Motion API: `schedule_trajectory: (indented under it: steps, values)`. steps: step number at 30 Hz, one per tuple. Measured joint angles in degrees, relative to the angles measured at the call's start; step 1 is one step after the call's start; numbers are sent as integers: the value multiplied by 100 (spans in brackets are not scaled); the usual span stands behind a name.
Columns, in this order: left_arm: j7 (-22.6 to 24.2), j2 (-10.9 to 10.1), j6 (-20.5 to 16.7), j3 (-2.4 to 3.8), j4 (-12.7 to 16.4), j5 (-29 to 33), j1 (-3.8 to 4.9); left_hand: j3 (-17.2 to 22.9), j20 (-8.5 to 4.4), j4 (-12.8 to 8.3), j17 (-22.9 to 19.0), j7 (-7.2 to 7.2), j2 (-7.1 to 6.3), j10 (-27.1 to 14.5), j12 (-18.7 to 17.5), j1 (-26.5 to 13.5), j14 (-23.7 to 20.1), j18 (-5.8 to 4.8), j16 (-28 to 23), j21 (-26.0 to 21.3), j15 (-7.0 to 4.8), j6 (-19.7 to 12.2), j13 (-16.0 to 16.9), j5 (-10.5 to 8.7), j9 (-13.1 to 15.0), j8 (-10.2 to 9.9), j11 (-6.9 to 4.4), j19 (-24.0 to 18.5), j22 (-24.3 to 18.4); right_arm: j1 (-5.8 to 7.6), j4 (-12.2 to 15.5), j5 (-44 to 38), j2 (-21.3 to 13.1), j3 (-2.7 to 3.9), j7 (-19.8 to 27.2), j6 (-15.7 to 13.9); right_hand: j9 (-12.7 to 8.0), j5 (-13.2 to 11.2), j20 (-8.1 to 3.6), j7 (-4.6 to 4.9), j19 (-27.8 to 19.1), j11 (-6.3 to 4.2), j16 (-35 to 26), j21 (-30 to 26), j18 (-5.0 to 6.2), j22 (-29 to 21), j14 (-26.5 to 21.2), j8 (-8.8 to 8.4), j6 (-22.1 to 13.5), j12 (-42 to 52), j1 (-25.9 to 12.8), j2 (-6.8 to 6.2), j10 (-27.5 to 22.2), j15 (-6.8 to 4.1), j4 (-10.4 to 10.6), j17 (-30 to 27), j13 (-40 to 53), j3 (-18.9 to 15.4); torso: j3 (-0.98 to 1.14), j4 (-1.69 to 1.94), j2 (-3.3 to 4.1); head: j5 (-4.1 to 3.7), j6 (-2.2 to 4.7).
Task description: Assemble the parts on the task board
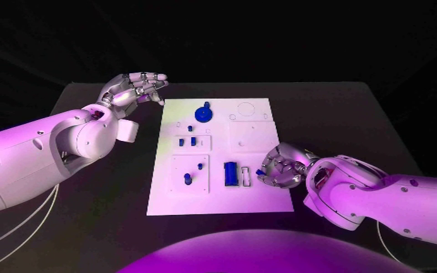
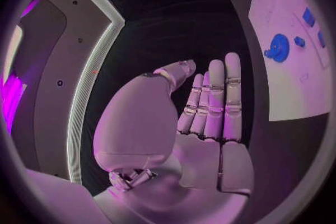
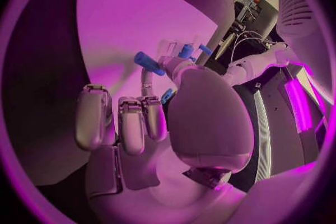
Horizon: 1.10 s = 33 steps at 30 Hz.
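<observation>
We can't read any text, labels, brands or numbers here. The white rectangular task board point(image 1: 264, 200) carries only faint outlined shapes, a circle and some rectangles, with no lettering we can make out. The small blue plastic parts point(image 1: 231, 174) and the white arm shells look unmarked too.
</observation>
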Motion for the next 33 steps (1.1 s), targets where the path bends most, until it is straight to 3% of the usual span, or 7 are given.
schedule_trajectory:
  steps: [4,11,12,16,18,27,33]
  values:
    - [-3,0,6,0,3,-1,0,1,0,-1,0,0,0,0,0,0,-2,0,0,0,2,0,-1,0,1,0,0,0,0,10,-34,184,116,0,15,-99,21,-11,0,-22,0,-1,0,0,0,0,0,14,-17,0,-185,4,2,0,-250,0,0,213,-1,0,3,1,0]
    - [-7,-3,17,0,12,-2,0,16,0,-16,-5,0,0,0,-2,0,-20,0,0,0,20,0,-7,0,6,25,0,0,6,17,-135,505,298,4,34,-252,28,-19,0,-24,0,-42,0,0,0,0,1,14,-16,0,-308,19,1,-1,-264,-1,0,214,-1,0,5,8,0]
    - [-7,-3,18,0,14,-2,0,16,0,-16,-6,0,0,0,-2,0,-20,0,0,0,20,0,-7,0,6,25,0,0,6,17,-150,538,318,4,34,-262,28,-24,0,-24,0,-42,0,0,0,0,1,12,-16,0,-346,27,1,-1,-467,-1,0,418,-1,0,5,9,0]
    - [-8,-4,25,0,21,-3,0,16,0,-16,-5,0,0,0,-2,0,-20,1,0,0,20,0,-6,0,6,25,0,0,5,18,-216,663,401,4,30,-271,11,-44,0,-24,0,-42,0,0,0,-1,1,10,-15,0,-554,22,1,-1,-537,-1,0,448,-1,-2,5,19,0]
    - [-9,-4,26,0,23,-3,0,16,0,-16,-5,0,0,0,-2,0,-20,0,0,0,20,0,-7,0,5,25,0,0,5,18,-231,690,420,4,24,-270,-8,-44,0,-24,0,-42,0,0,0,0,1,10,-15,0,-607,4,1,-1,-699,-1,0,584,-1,-4,4,23,0]
    - [-11,-8,41,0,33,-15,0,16,0,-16,-5,0,0,0,-3,0,-20,0,0,0,20,0,-6,0,5,24,0,0,5,18,-336,805,552,4,-33,-228,-43,-45,0,-33,0,-41,0,-23,0,2,1,-56,-7,0,-774,20,1,-1,-667,-2,5,489,-1,-10,2,38,0]
    - [-13,-12,55,0,39,-42,0,15,0,-15,-5,0,0,-2,14,0,-20,0,0,0,20,0,-8,0,5,24,3,0,4,14,-362,825,596,4,-62,-208,-74,-44,0,-119,0,-42,0,-23,0,4,1,-79,123,0,-908,-12,2,-2,-557,-2,4,240,2,-12,3,41,0]
